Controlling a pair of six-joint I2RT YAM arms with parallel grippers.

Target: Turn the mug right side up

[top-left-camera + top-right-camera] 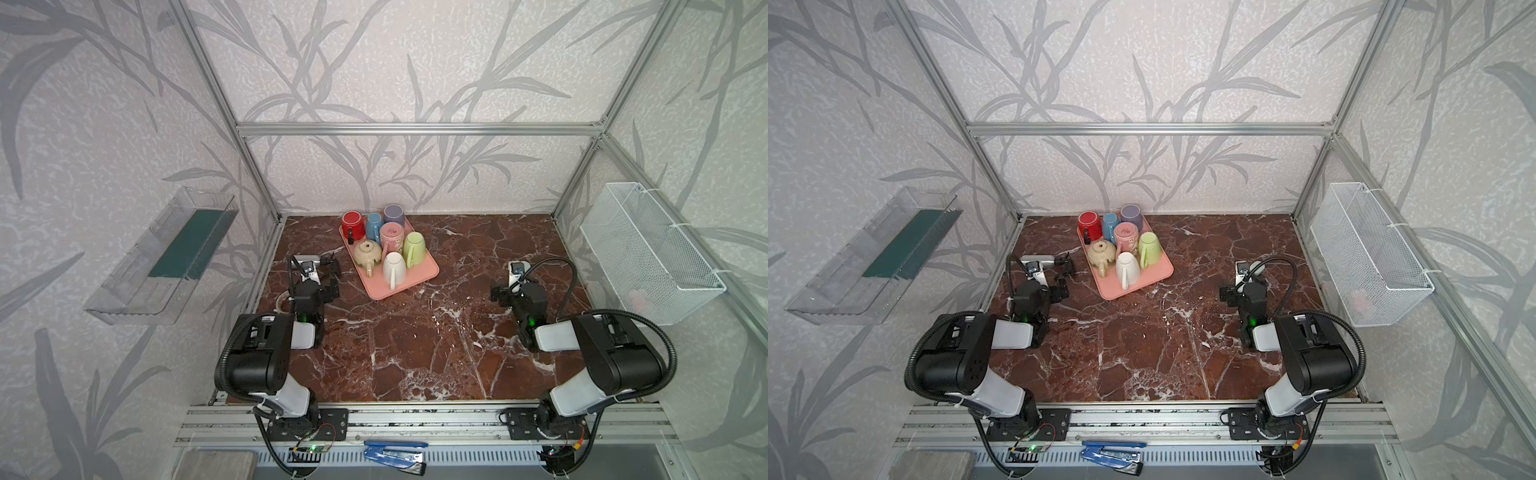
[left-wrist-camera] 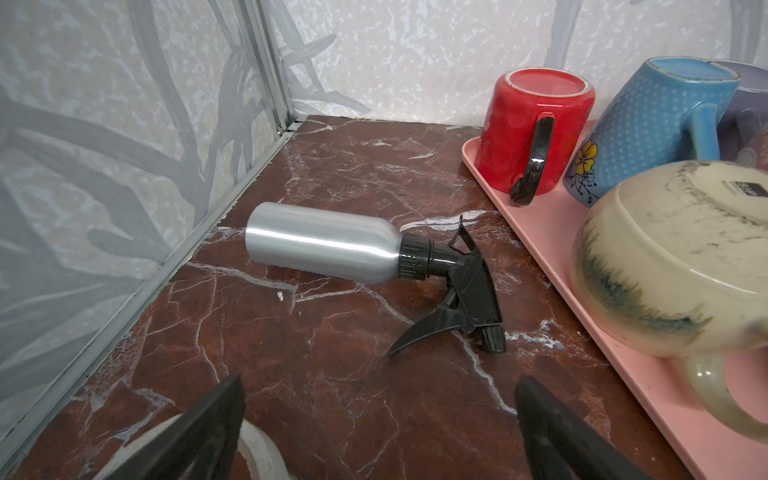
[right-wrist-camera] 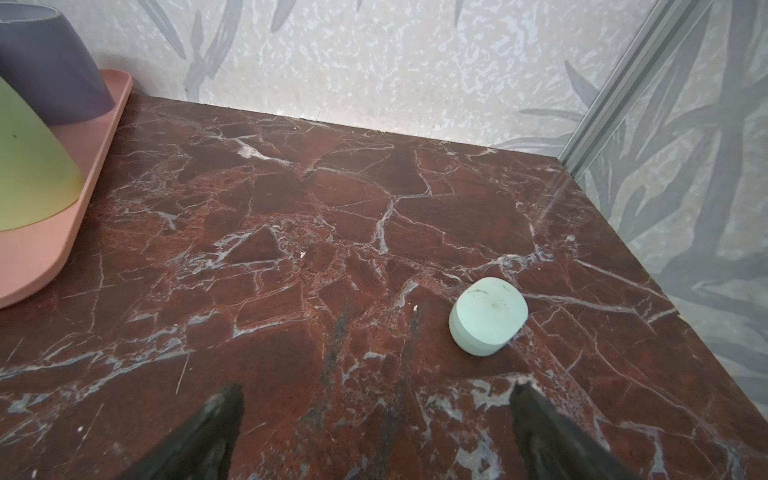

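Both top views show the pink tray (image 1: 420, 275), eleven o'clock on the table (image 1: 415, 353), holding seven mugs (image 1: 391, 235); left gripper (image 2: 380, 386) and right gripper (image 3: 376, 390) gape empty

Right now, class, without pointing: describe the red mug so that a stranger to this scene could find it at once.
On the marble table stands a pink tray crowded with upturned mugs. The red mug sits bottom-up at the tray's far left corner, beside the blue mug. It alone is red, and its handle is black, unlike any other handle that shows.
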